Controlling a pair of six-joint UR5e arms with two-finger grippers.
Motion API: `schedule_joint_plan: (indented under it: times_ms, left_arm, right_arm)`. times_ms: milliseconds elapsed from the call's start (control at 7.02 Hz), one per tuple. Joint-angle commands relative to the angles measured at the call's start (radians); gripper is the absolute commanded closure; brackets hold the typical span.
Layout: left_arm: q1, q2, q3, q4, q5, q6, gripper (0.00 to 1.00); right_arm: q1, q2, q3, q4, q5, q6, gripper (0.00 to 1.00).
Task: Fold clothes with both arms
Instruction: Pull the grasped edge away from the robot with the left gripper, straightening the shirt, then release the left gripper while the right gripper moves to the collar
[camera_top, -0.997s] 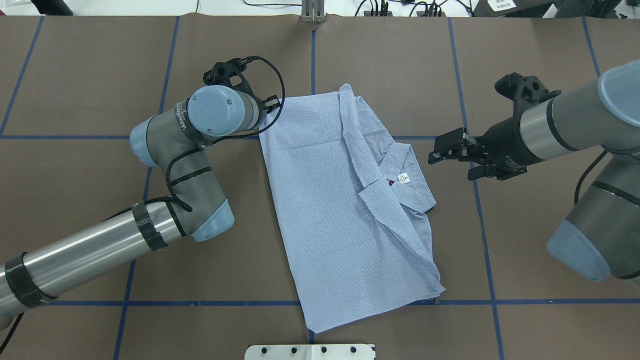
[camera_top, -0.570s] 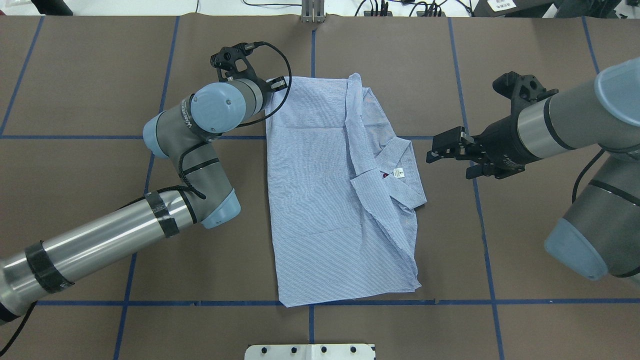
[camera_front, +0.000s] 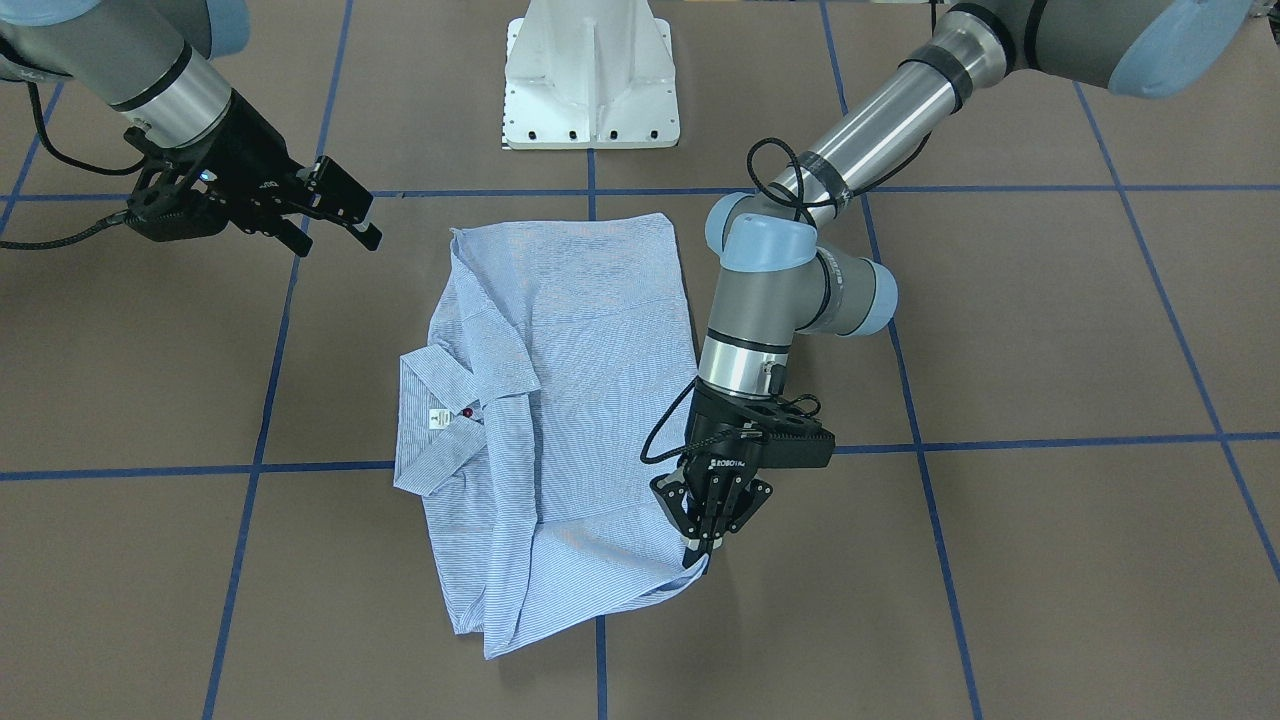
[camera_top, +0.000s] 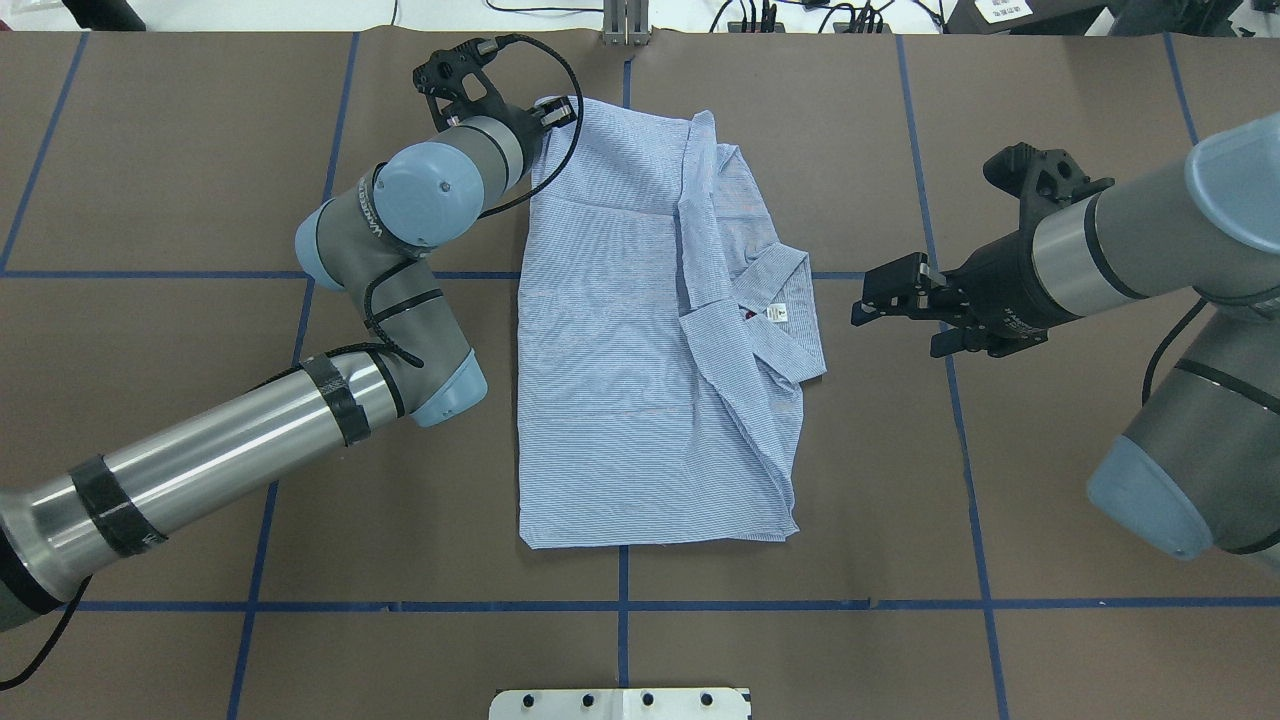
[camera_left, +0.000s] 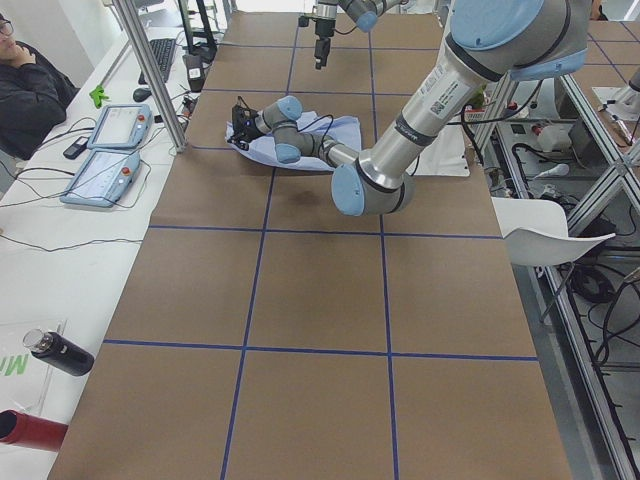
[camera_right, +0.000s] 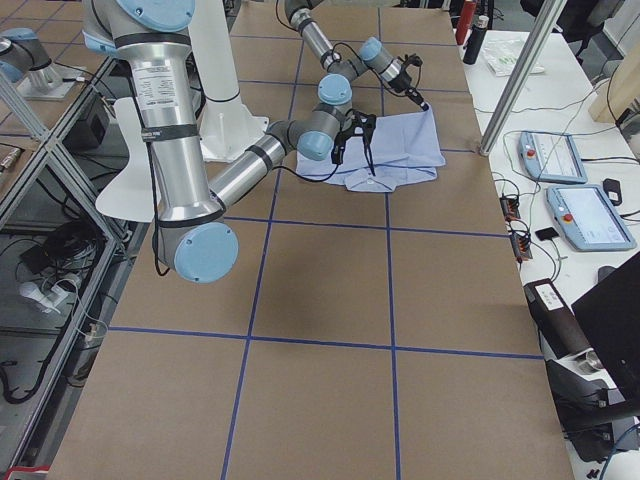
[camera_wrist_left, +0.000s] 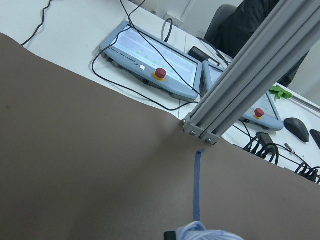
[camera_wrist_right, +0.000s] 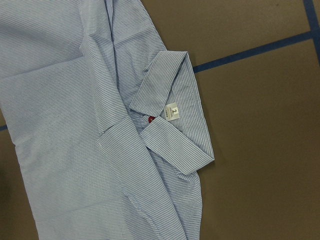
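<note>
From overhead, the left gripper (camera_top: 553, 108) partly hides the corner of the shirt (camera_top: 640, 350) at 11 o'clock. The white pedestal base (camera_top: 620, 703) is cut by the edge at 6 o'clock, and the right arm (camera_top: 1150, 240) by the edge at 3 o'clock. The left wrist view catches only a scrap of shirt at 6 o'clock. At 1 o'clock a person (camera_wrist_left: 250, 15) in dark clothes is cropped by the top edge and partly hidden behind the aluminium post (camera_wrist_left: 240, 85). In the right wrist view the shirt runs off at 12, 9 and 6 o'clock, and the print under the "2" on the collar label (camera_wrist_right: 171, 111) is too small to read. In the exterior left view the near arm hides part of the shirt, and the right gripper (camera_left: 320, 50) at 12 o'clock is too small to judge.
</note>
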Motion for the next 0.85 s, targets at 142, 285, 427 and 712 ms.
schedule_joint_plan:
  times_ms: [142,285,427,712]
  left_arm:
    - [0.0,-0.016,0.018,-0.01,0.017,-0.001,0.0]
    - [-0.002,-0.016,0.009,-0.012,0.015,-0.003,0.0]
    - [-0.005,-0.016,-0.003,-0.012,0.008,0.002,0.0]
    - [-0.014,0.016,-0.079,0.106,-0.072,0.036,0.0]
  right_arm:
    - [-0.007,0.001,0.0,0.0,-0.021,-0.002,0.0]
    - [-0.007,0.001,-0.002,0.0,-0.025,-0.044,0.0]
    - [-0.007,0.001,-0.002,0.0,-0.057,-0.09,0.0]
    - [-0.035,0.096,-0.052,-0.009,-0.1,-0.136,0.0]
